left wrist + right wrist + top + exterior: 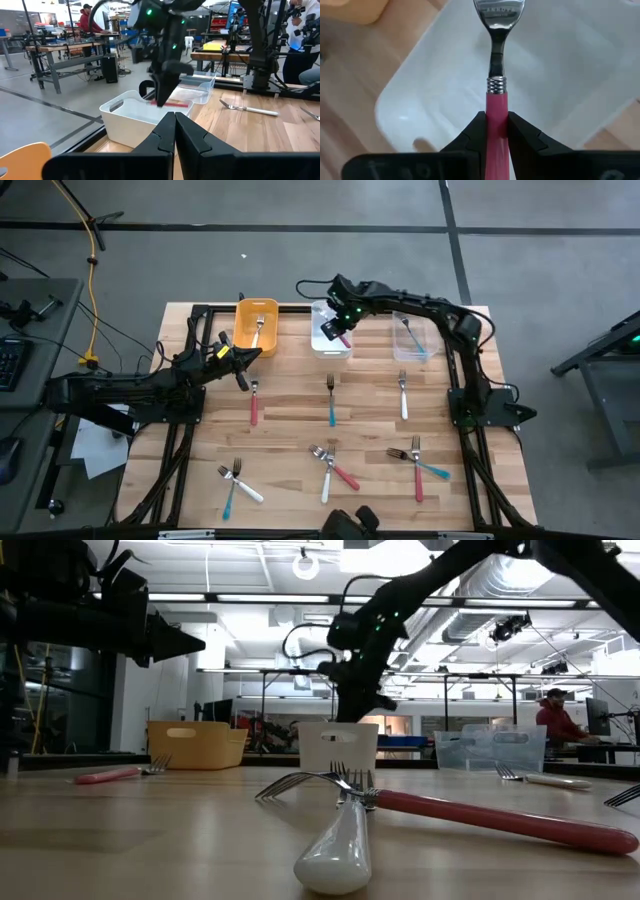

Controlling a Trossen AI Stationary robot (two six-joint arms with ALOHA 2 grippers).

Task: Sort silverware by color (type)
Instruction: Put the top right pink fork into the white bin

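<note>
My right gripper (338,328) hangs over the white bin (331,340) at the table's far side, shut on a pink-handled fork (497,75). The left wrist view shows this fork (172,104) just above the bin's opening. My left gripper (240,362) waits shut and holding nothing, near the yellow bin (256,326), which holds one fork. A teal fork lies in the clear bin (414,335). Single forks, red (254,404), teal (331,404) and white (403,400), lie flat on the table. My right gripper pinches the fork's pink handle (497,107) between its two fingers, just behind the ribbed metal collar. The fingers come from above, slanting down. The fork is lifted clear over the white bin, about level, its metal head (499,15) reaching out past the fingertips.
Mixed forks lie in three small heaps near the front edge: left (236,480), middle (330,465) and right (418,460). The three bins stand in a row along the far edge. A person (556,720) sits in the room beyond the table.
</note>
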